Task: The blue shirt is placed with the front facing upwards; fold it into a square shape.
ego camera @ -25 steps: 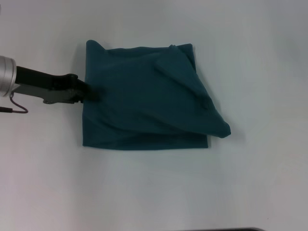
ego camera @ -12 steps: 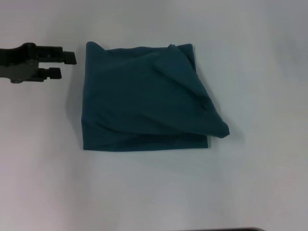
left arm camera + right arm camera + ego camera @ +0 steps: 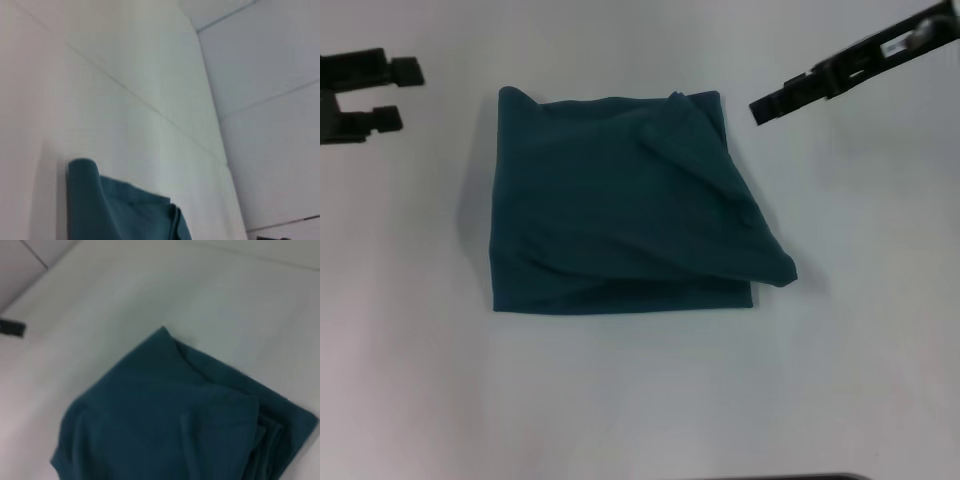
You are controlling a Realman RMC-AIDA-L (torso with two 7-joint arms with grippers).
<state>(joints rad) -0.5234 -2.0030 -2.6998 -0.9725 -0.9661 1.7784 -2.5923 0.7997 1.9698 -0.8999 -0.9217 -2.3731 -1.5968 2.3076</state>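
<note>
The blue shirt [image 3: 620,210] lies folded into a rough square on the white table, with a loose flap sticking out at its near right corner. Its lettering is hidden. My left gripper [image 3: 400,95] hovers open and empty, well clear of the shirt's left edge. My right gripper [image 3: 767,105] reaches in from the upper right, its tip just beyond the shirt's far right corner and not touching it. The left wrist view catches one corner of the shirt [image 3: 115,210]. Most of the folded shirt [image 3: 175,420] fills the right wrist view.
A white table [image 3: 640,400] surrounds the shirt on all sides. A wall with thin panel seams [image 3: 260,75] rises behind it. A dark bit of the left gripper [image 3: 11,328] shows far off in the right wrist view.
My left gripper let go of the shirt's left edge, opened and drew back to the left. My right arm came into view at the upper right. The shirt stayed put.
</note>
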